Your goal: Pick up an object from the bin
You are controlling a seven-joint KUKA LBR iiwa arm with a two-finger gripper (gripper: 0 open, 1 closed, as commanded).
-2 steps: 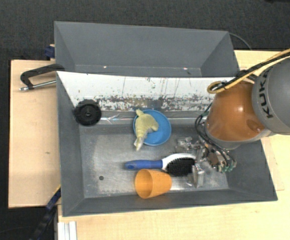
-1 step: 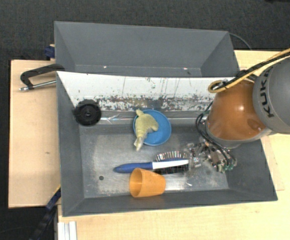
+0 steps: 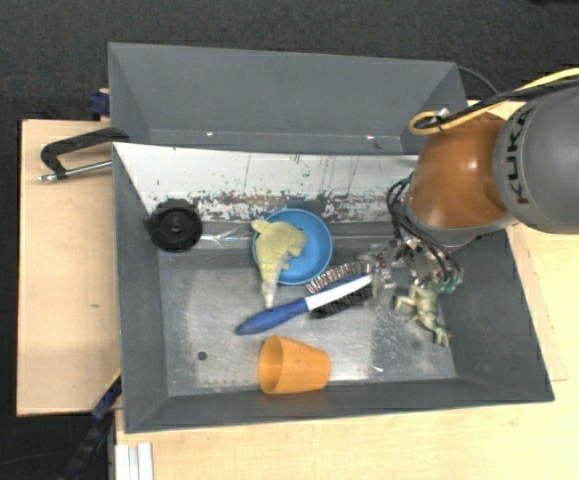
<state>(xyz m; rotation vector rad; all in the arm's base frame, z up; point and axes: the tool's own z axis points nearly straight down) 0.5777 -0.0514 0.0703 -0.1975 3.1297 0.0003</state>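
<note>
Dark carpet (image 3: 29, 28) is seen around the grey sheet-metal bin (image 3: 269, 98), whose floor is scuffed and speckled along the back wall. At the bin's right side the gripper (image 3: 409, 268) is positioned low, under the arm's glossy orange cover (image 3: 459, 183); how wide it stands cannot be told (masked by cables). Nearest things: a small pale-green knobbly toy figure (image 3: 427, 315) is laid just in front of the gripper, contact not determinable, and a blue-handled brush with black-and-white bristles (image 3: 309, 306) is laid with its bristle head just left of it. A round blue plastic dish (image 3: 314, 243) is set at centre back, with a limp pale-yellow lump (image 3: 277, 248) draped over its rim. An orange tapered plastic cup (image 3: 292, 365) is tipped on its side near the front wall. A black round ribbed knob (image 3: 174, 226) is parked at back left.
</note>
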